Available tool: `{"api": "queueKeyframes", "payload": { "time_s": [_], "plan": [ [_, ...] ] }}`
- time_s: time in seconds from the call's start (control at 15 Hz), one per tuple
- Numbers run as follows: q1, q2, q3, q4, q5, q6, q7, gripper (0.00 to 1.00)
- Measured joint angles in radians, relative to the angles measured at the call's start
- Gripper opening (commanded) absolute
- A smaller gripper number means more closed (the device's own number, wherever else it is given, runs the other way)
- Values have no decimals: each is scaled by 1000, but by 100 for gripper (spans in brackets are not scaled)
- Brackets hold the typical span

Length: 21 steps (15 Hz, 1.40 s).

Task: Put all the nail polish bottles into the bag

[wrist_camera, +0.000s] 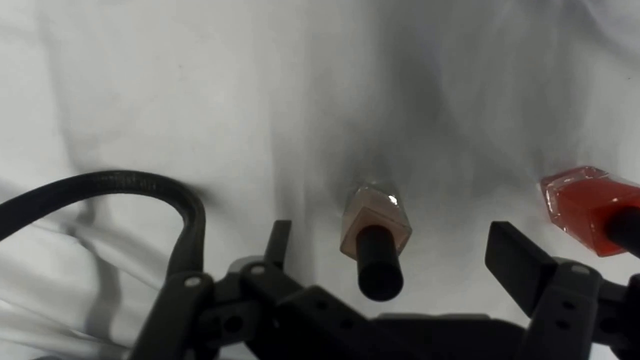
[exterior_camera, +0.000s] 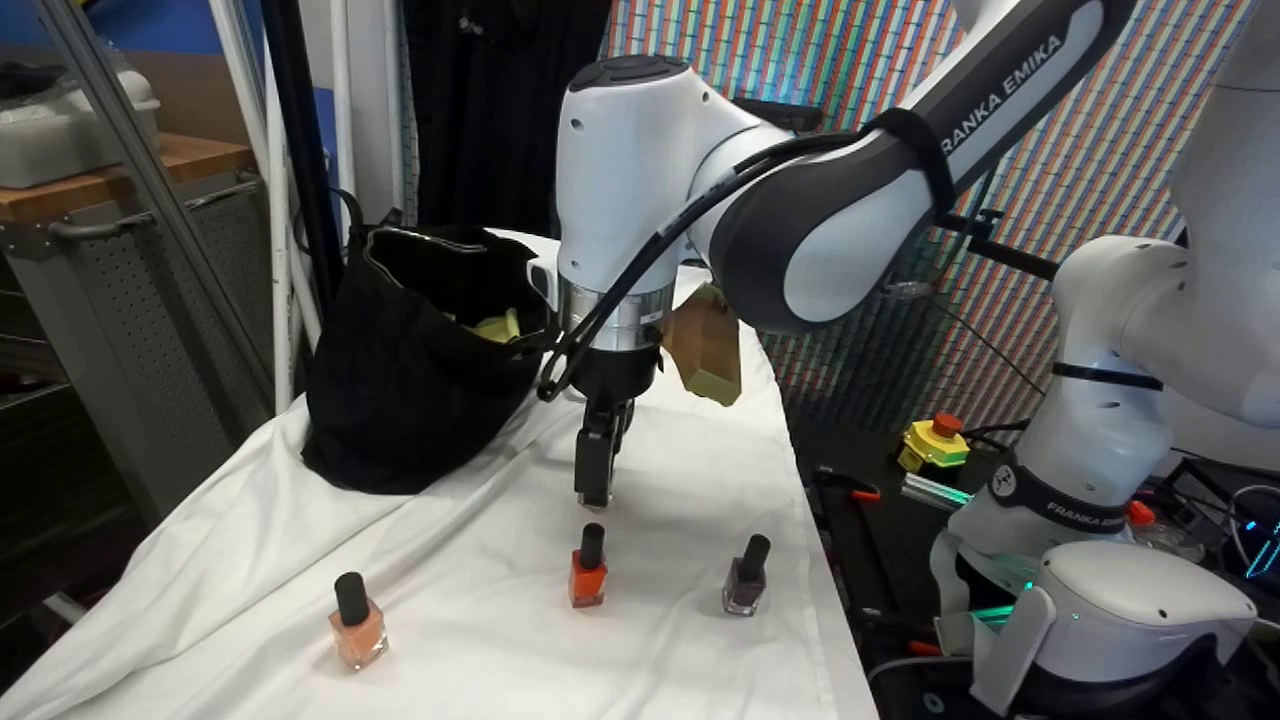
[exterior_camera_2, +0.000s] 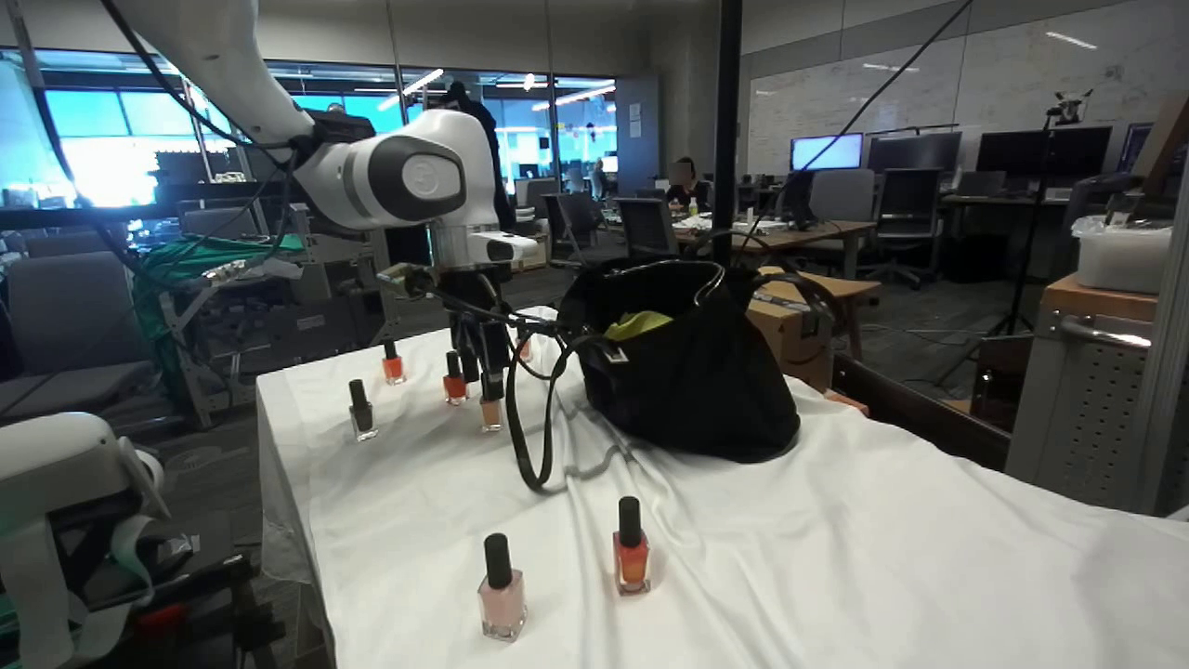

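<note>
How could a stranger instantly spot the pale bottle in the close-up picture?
In the wrist view, find the black gripper along the bottom. Between its open jaws appears a small black-capped bottle. Its pale pinkish body sets it apart from the red bottle cut off by the right edge.

Seven bottles (exterior_camera_2: 503,602); one bag (exterior_camera_2: 687,381)

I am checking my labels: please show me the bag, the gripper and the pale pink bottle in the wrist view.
Bag (exterior_camera: 410,385): in an exterior view, black fabric side.
Gripper (wrist_camera: 390,235): wrist view, midway between open fingertips.
Pale pink bottle (wrist_camera: 375,212): wrist view, pink body.
</note>
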<state>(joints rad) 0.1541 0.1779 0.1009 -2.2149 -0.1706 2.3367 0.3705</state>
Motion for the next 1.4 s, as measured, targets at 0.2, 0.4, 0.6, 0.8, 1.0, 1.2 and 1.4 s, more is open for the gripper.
{"api": "queueKeyframes", "payload": {
  "time_s": [0.2,0.4,0.6,0.8,1.0,1.2,1.4],
  "plan": [
    [0,10,-4,0,1,10,0,100],
    [0,19,-8,0,6,11,0,100],
    [0,27,-8,0,17,11,0,100],
    [0,33,-8,0,25,14,-1,100],
    [-1,37,-11,0,26,22,-1,100],
    [-3,44,-13,0,31,30,-2,100],
    [-4,54,-14,0,36,44,-3,100]
  ]
}}
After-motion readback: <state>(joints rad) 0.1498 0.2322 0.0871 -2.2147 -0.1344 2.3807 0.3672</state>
